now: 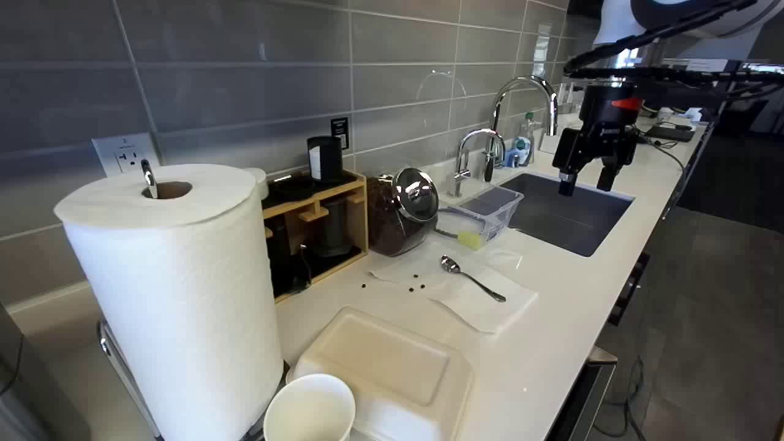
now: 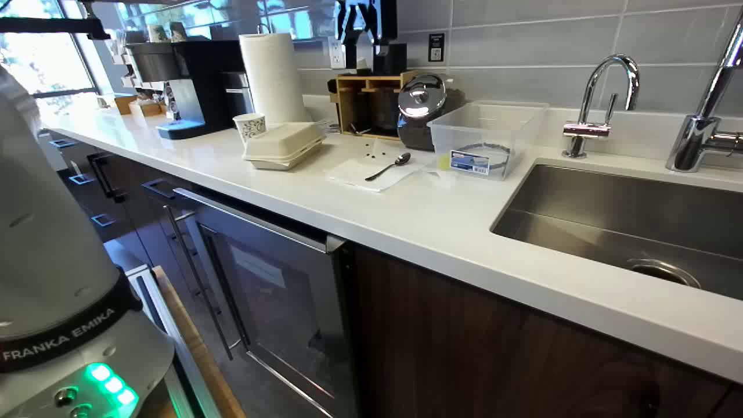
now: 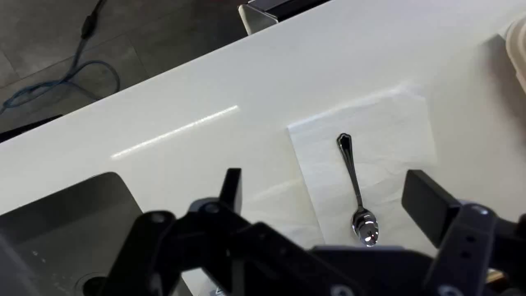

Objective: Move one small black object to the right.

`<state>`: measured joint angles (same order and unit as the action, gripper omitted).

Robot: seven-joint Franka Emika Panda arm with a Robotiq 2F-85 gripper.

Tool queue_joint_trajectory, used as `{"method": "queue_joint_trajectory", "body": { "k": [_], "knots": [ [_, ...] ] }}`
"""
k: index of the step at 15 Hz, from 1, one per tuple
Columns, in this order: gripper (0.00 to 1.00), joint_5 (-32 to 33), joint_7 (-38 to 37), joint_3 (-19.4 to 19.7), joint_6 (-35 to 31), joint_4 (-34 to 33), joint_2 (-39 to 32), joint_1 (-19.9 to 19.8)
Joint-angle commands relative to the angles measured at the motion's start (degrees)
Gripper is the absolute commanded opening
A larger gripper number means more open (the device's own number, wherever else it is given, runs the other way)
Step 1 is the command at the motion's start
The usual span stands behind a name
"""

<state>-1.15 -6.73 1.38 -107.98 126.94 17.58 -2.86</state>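
White counter (image 1: pixel 539 349) meets a tiled wall (image 1: pixel 404 46) — open room along its front edge (image 2: pixel 580 310), small black objects (image 1: pixel 411 290) farther back, gripper (image 1: pixel 586 185) spread wide above

Four tiny, dark black, speck-like objects (image 1: pixel 422 286) lie loose and uncovered, too small in both exterior views to show their exact shape or material. Three sit close together without touching, by the edge of the thin white paper sheet (image 1: pixel 471 303), whether on it cannot be told, while the fourth black object (image 1: pixel 363 285) rests apart on the smooth white countertop (image 1: pixel 551 275).
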Motion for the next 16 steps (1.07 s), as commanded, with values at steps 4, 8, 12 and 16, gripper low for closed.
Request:
{"method": "queue_joint_trajectory", "body": {
  "k": [4,8,12,16],
  "knots": [
    [1.0,0.0,0.0,0.0,0.2,-0.1,0.0,0.0],
    [1.0,-0.1,-1.4,-0.5,-1.2,-0.8,-1.3,0.2],
    [1.0,-3.7,-5.9,-3.6,-3.4,-2.2,-4.9,2.7],
    [1.0,-6.3,-17.6,-7.2,-8.3,-4.4,-11.1,4.4]
  ]
}}
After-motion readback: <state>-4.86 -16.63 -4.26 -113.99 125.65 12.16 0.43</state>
